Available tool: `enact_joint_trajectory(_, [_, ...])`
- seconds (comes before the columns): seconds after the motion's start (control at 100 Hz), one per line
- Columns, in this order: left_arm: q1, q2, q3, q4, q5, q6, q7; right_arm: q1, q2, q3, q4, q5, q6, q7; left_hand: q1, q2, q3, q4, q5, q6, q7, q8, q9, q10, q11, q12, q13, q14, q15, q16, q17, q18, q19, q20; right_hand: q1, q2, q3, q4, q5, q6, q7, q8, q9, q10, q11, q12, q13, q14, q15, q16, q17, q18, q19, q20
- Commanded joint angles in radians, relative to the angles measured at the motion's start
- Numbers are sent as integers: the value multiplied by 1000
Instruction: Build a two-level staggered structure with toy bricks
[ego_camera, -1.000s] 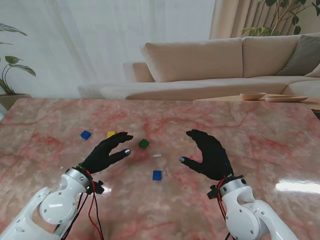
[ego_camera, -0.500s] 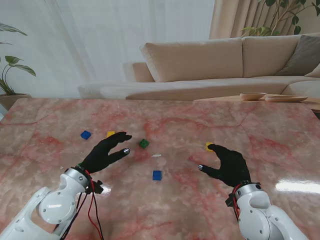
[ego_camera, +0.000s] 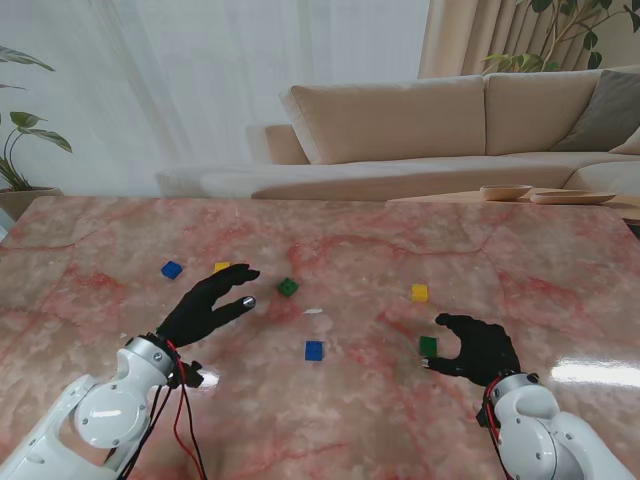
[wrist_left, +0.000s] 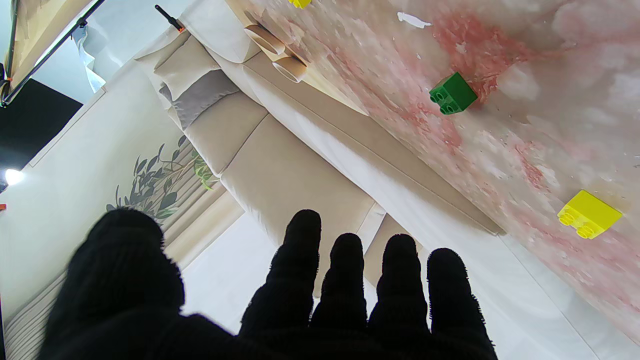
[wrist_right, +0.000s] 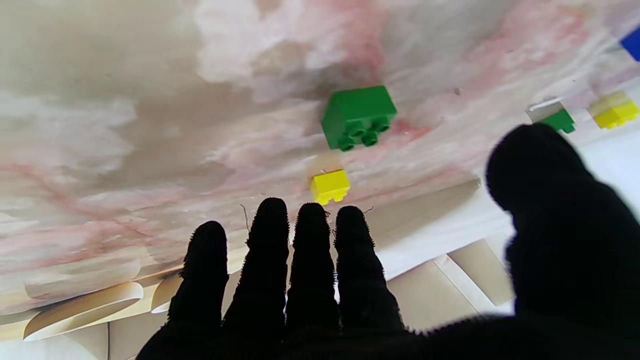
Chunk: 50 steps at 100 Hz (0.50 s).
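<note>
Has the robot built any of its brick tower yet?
Not yet. No bricks are stacked: the blue brick, yellow brick and the others lie apart. The right hand is open beside a green brick, holding nothing. The left hand is open. All building remains.

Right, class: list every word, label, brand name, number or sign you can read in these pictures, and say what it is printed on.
None: no readable text shows in any view.
The toy bricks, such as the green brick by the right hand and the yellow brick, show only studs, no lettering.
The left hand in its black glove, the pink marble table and the sofa carry no marks.
</note>
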Motion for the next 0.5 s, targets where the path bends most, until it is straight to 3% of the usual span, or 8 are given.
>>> enact_joint_trajectory(0.0, [5, 0, 0, 8, -1, -2, -1, 13, 5, -5, 28, -4, 3, 21, 12, 28, 10, -1, 14, 7, -4, -10, 9, -29, -13, -7, -34, -53, -21, -12, -10, -41, -28, -11, 35, -29, 3, 9, -42, -8, -43, -23, -35, -35, 21, 21, -32, -32, 24, 12, -16, -23, -1, 20])
enact_joint_trajectory(0.21, [9, 0, -5, 11, -5, -4, -3, 61, 11, -29, 87, -19, -11, 30, 13, 29, 10, -1, 14, 8, -4, -10, 9, -30, -13, -7, -35, -53, -21, -13, -11, -42, -31, -13, 94, -35, 20, 1, -37, -40, -48, -26, -31, -54, 43, 27, -20, -41, 43, 12, -1, -25, 12, 19])
enact_joint_trajectory(0.48, [13, 0, -11, 14, -8, -6, -3, 119, 17, -65, 159, -20, -35, 39, 13, 31, 9, -2, 13, 9, -4, -10, 7, -29, -13, -8, -36, -53, -21, -12, -10, -41, -34, -14, 113, -44, 18, -20, -17, -39, 27, 37, -4, -63, 79, 35, 3, -42, 55, 3, 16, -24, 36, 7])
enact_joint_trajectory(0.49, [13, 0, -11, 14, -8, -6, -3, 121, 17, -67, 162, -19, -35, 39, 13, 31, 9, -2, 13, 9, -4, -10, 5, -16, -14, -8, -36, -52, -21, -12, -10, -41, -34, -14, 113, -45, 18, -20, -17, -39, 27, 38, -4, -63, 79, 36, 4, -43, 55, 4, 16, -24, 37, 7])
